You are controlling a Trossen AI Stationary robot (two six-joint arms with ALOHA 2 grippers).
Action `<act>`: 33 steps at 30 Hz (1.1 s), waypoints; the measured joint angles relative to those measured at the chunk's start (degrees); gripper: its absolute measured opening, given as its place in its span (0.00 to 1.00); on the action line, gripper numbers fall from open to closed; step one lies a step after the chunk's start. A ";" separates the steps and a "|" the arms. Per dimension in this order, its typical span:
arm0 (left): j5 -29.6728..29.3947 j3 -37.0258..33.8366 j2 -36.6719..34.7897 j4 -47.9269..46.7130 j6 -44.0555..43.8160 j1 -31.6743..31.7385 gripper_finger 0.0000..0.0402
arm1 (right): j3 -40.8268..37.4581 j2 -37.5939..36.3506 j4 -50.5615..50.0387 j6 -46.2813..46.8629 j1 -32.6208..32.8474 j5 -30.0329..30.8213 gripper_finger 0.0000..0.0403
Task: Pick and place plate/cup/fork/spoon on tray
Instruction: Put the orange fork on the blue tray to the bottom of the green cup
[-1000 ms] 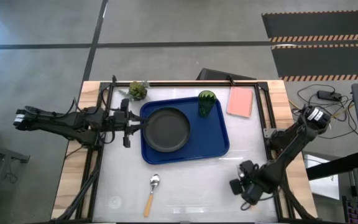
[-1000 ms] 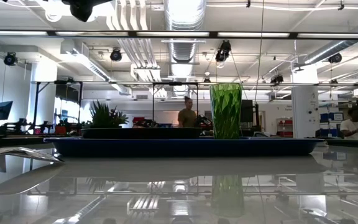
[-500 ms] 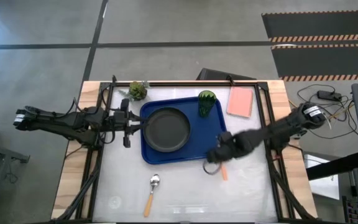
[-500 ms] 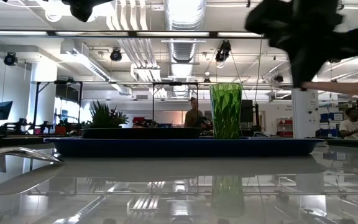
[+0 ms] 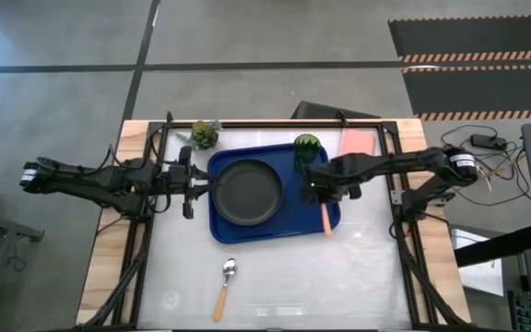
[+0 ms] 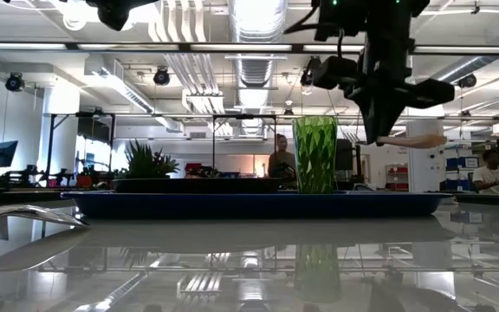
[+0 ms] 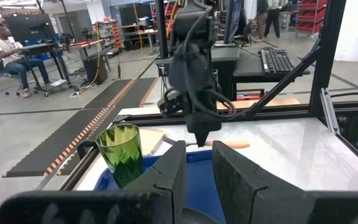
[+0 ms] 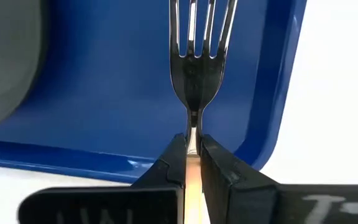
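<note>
The black plate [image 5: 247,191] and the green cup [image 5: 306,148] rest on the blue tray [image 5: 284,223]. My right gripper [image 5: 317,190] is above the tray's right part and is shut on the fork [image 8: 194,43]. The fork's orange handle [image 5: 326,219] sticks out toward the near edge. The spoon [image 5: 226,286] lies on the table near the front edge. My left gripper [image 5: 206,184] is open at the tray's left edge, beside the plate's rim. My right gripper pinches the fork's neck [image 8: 192,121], where the tines meet the handle, between its two fingers. The fingers come from above and lie across the fork. The fork hangs about level, clear of the tray, its handle end [image 6: 416,139] free.
A small plant [image 5: 204,134] stands at the far left corner and a pink rectangle [image 5: 359,142] at the far right, partly under my right arm. A person [image 6: 280,161] stands in the room behind. The white table in front of the tray holds only the spoon.
My right gripper has swung from the table's near right corner toward the far edge and left, rising, and now hangs over the tray's right part. The fork has gone with it, lifted clear of the table.
</note>
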 joint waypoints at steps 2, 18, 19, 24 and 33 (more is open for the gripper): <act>0.00 0.00 -0.02 0.03 0.07 -0.01 0.15 | -0.53 0.04 0.23 -1.56 -1.44 -0.59 0.03; 0.00 0.11 -0.03 0.28 0.12 -0.01 0.15 | -5.98 0.09 11.91 -7.48 -5.97 2.41 0.03; 0.00 0.13 -0.02 0.33 0.13 0.01 0.15 | -6.27 0.09 12.48 -7.49 -5.97 2.77 0.03; 0.00 0.13 -0.09 0.48 0.13 -0.01 0.15 | -8.12 0.10 15.15 -7.45 -5.97 3.35 0.03; 0.00 0.15 -0.20 0.42 0.13 0.01 0.15 | -9.86 0.12 16.64 -7.63 -5.95 5.27 0.03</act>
